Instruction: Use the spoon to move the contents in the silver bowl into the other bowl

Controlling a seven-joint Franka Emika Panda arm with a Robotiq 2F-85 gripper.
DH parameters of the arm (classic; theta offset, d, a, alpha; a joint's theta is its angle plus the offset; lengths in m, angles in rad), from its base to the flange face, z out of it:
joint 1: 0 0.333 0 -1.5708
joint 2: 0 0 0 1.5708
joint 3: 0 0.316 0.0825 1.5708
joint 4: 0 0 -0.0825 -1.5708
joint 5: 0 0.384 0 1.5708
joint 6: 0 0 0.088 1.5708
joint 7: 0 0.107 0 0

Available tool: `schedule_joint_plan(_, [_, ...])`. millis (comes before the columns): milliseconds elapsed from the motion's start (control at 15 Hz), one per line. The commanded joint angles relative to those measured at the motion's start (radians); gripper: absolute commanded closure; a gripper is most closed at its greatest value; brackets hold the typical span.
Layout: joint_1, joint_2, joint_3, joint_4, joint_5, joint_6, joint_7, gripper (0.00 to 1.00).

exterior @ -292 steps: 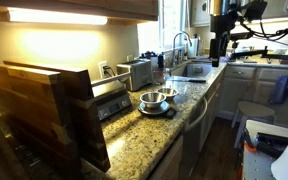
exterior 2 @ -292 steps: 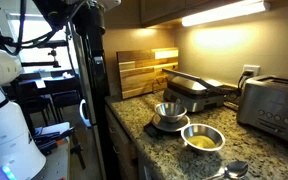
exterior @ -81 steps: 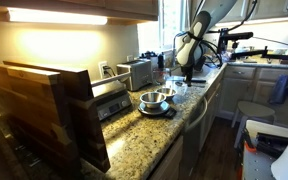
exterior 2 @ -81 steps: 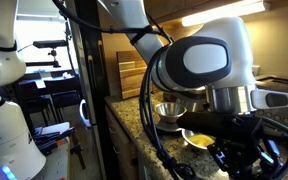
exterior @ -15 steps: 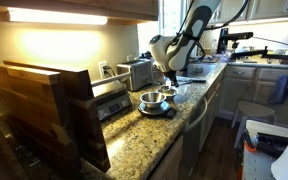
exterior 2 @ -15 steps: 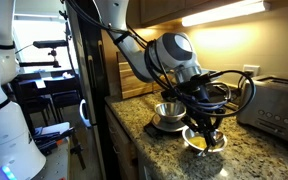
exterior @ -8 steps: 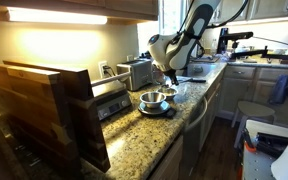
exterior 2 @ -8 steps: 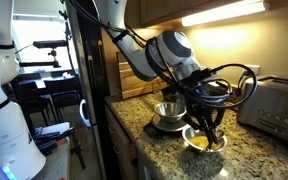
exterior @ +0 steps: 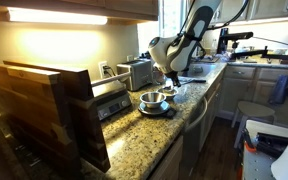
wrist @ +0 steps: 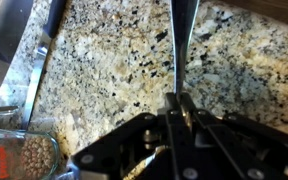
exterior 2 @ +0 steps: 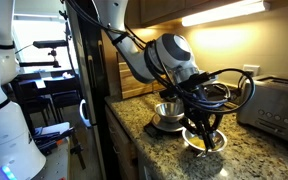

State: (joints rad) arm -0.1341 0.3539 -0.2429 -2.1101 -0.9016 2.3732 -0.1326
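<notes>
In both exterior views two steel bowls stand on the granite counter. The silver bowl (exterior 2: 200, 143) holds yellow contents and lies right under my gripper (exterior 2: 206, 124). The other bowl (exterior 2: 168, 110) (exterior: 154, 98) sits on a black scale beside it. In the wrist view my gripper (wrist: 176, 100) is shut on the spoon (wrist: 173, 50), whose thin handle runs straight out from the jaws over the counter. The spoon's scoop end is hidden. In an exterior view the gripper (exterior: 170, 80) hangs low just behind the bowl on the scale.
A toaster (exterior: 136, 72) (exterior 2: 276, 105) and a panini grill (exterior 2: 199, 90) stand along the wall. Wooden boards (exterior: 44, 110) fill the near end. A sink with a faucet (exterior: 184, 45) lies beyond. A glass measuring cup (wrist: 19, 160) stands close to the gripper.
The gripper has moved well down and across to the bowl with the yellow contents. It has closed on the spoon.
</notes>
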Motion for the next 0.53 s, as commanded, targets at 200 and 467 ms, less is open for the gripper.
schedule_joint_plan(200, [-0.011,-0.003,0.013,-0.014,-0.028,-0.019,0.029,0.93])
schedule_joint_plan(467, [-0.010,0.008,0.018,-0.011,-0.025,-0.020,0.020,0.93])
